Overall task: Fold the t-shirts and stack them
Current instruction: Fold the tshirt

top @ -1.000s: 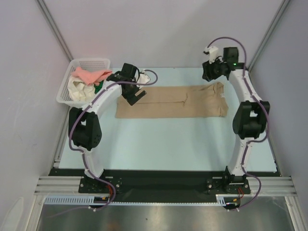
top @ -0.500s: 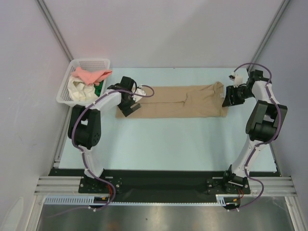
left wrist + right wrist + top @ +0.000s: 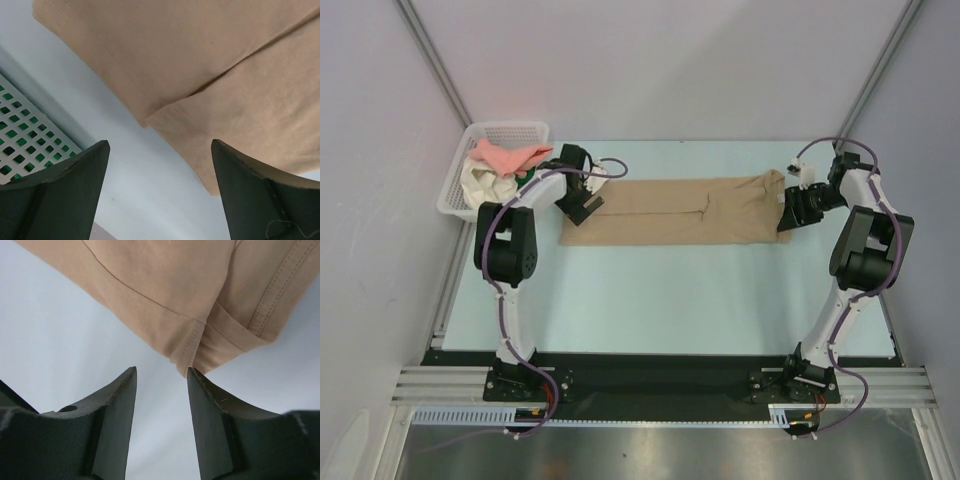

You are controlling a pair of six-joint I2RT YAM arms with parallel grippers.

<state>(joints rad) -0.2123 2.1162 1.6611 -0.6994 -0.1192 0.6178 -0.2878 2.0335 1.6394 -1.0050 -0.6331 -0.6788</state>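
The tan shirt (image 3: 680, 210) lies as a long strip running left-right across the counter (image 3: 670, 290), my left pincer (image 3: 582, 203) wide open over its left end, my right pincer (image 3: 791, 211) part open and empty at its right-end corner, so each arm is nearest its own end.
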